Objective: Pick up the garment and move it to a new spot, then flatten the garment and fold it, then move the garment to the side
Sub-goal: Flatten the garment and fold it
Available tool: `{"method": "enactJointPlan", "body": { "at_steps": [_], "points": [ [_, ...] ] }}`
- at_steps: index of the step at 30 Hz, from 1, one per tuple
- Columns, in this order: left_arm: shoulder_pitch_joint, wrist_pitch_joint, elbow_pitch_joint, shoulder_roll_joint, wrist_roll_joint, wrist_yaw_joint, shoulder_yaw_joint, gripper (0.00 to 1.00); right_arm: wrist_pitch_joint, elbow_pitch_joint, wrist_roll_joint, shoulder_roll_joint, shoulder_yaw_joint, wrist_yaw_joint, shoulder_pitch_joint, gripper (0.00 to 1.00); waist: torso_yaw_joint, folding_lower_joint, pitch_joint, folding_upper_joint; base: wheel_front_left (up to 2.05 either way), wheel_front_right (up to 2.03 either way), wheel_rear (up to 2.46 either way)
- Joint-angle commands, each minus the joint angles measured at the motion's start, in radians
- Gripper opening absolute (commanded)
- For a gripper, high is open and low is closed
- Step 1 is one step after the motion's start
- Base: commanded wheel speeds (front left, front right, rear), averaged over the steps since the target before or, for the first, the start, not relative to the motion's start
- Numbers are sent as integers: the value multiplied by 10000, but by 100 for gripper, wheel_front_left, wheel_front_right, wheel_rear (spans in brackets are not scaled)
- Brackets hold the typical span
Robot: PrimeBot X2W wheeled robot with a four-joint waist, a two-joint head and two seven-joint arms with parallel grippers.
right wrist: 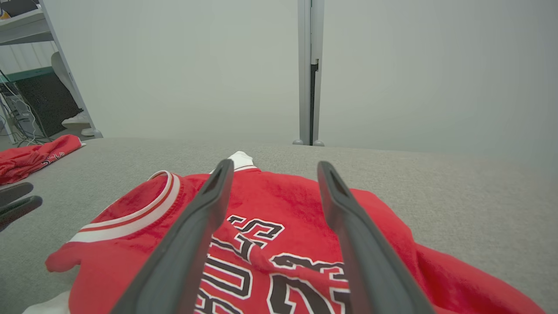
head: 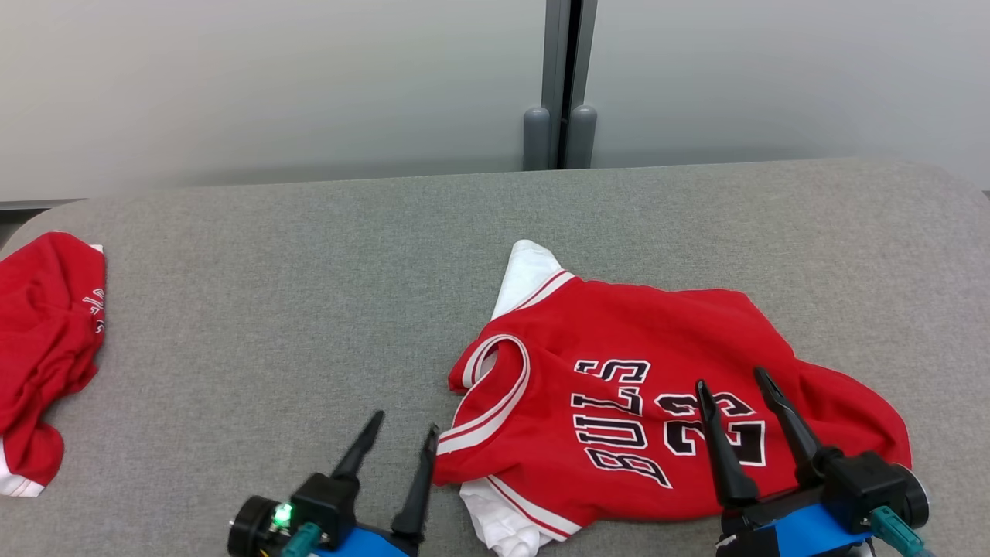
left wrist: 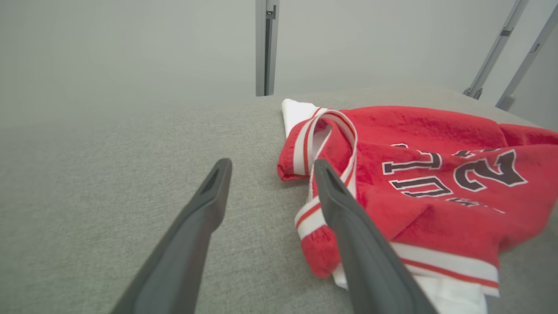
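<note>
Here, from left to right on the grey counter (head: 271,255): a second red garment (head: 46,340) bunched at the far-left edge; the left gripper (head: 406,423), fingers spread wide and holding nothing, its right finger just beside the near-left hem of the red jersey (head: 619,363); the jersey itself, right of centre and near the robot, rumpled, lettering up, white lining (head: 530,271) poking out at the far corner and near edge; and the right gripper (head: 729,379), fingers likewise wide and empty, poised over the printed number (head: 681,441). Judged from this, the task is at an early stage: the jersey is neither flattened nor folded, nor set aside, and whether it has reached its new spot cannot be told. The left wrist view brings out the striped trim (left wrist: 348,131) curling up off the cloth, which reads flat from the head camera; the right wrist view adds shelving (right wrist: 22,22) and cables (right wrist: 13,126) beyond the counter's left end
</note>
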Motion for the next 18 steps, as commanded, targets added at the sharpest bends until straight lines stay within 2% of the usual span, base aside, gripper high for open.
{"method": "enactJointPlan", "body": {
  "at_steps": [1, 8, 18],
  "points": [
    [-112, -30, 174, 149, -200, -8, -306, 100, -9, 16, 54, 11, -18, 2, -20, 100, -9, 0, -7, 0, 0, 0, 0],
    [-511, -30, 1254, 636, -1049, -11, -2157, 100, -9, 46, 61, 11, -39, 2, -45, 100, -129, 0, 1, 0, 0, 0, 0],
    [-1389, -28, 2819, 605, -1739, -13, -3008, 100, -9, 98, 148, 10, 1, 2, -157, 100, -530, 0, 165, 0, 0, 0, 0]
  ]
}}
